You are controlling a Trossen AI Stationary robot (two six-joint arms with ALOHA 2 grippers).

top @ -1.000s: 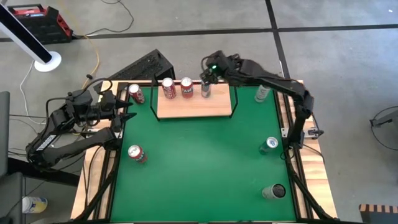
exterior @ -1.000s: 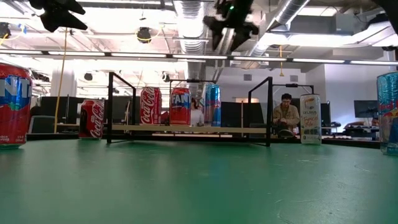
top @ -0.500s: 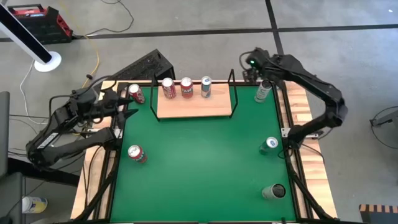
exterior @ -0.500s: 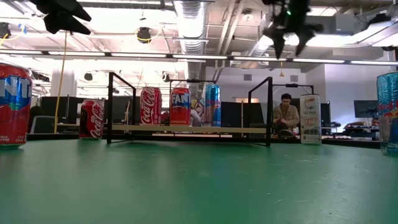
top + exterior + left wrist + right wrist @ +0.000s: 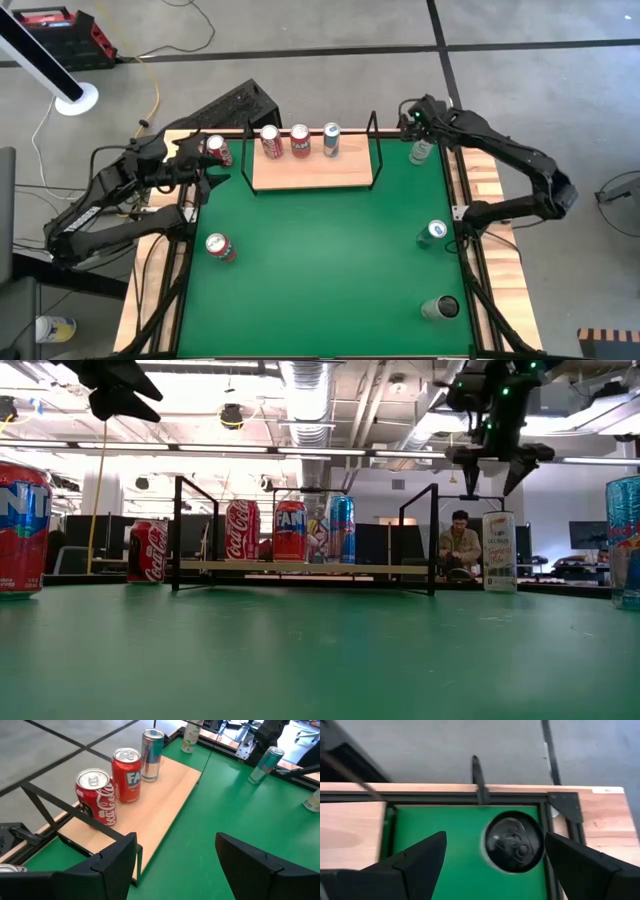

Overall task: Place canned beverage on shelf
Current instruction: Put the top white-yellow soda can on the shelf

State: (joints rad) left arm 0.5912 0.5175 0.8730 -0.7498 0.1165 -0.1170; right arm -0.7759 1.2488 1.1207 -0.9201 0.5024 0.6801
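Tool of the left arm (image 5: 213,172) is held raised above the worktop's (image 5: 320,270) far-left corner, with its fingers (image 5: 112,862) spread and nothing between them; it is pointed along the shelf (image 5: 312,168). Just beside it, off the shelf's left end, a red cola can (image 5: 219,150) is stood on the green surface. A red and blue can (image 5: 218,245) is set well apart from it, nearer the left edge's middle.

On the shelf, a flat pale-wood board with thin black wire frames at both ends, laid at the far middle of the worktop, three cans are lined up along the back edge: a red cola can (image 5: 96,795), a red orange-soda can (image 5: 126,774) and a slim blue and silver can (image 5: 152,747). The front part of the board is left bare.

Tool of the right arm (image 5: 419,121) is hung, pointed down at a slant, over a pale can (image 5: 421,151) stood in the far-right corner, just past the shelf's right frame. Its fingers (image 5: 417,857) are spread wide to either side of the can's dark top (image 5: 513,841), seen from above, and are not touching it. Along the right edge, a blue-green can (image 5: 432,233) is stood upright, and another can (image 5: 439,309) is stood upright nearer the front. A person (image 5: 459,544) is seen in the room beyond.
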